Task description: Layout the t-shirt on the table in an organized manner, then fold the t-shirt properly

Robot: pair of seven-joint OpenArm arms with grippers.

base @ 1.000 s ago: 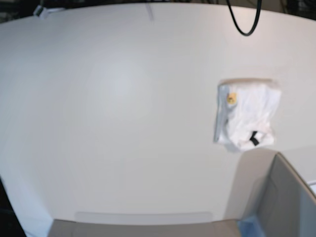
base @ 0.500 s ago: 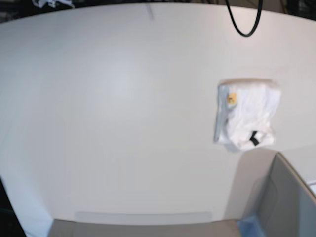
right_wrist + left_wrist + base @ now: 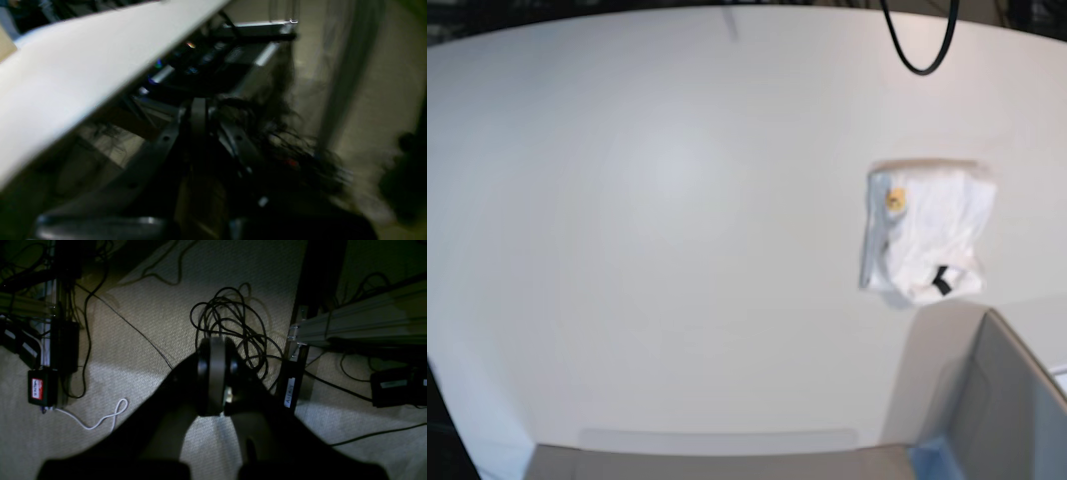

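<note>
Folded t-shirt (image 3: 925,232) lies right of centre on the white worktop (image 3: 677,250). Left gripper (image 3: 213,373) and right gripper (image 3: 198,113): jaws together, empty, off the worktop.

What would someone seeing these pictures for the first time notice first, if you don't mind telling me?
The folded white t-shirt stands out first, a compact bundle on the right side of the wide white table in the base view, with a yellow spot and a small black tag showing. Neither arm is over the table: the left gripper hangs shut above a coil of black cable on the carpet, and the right gripper sits blurred beside the table's edge.
</note>
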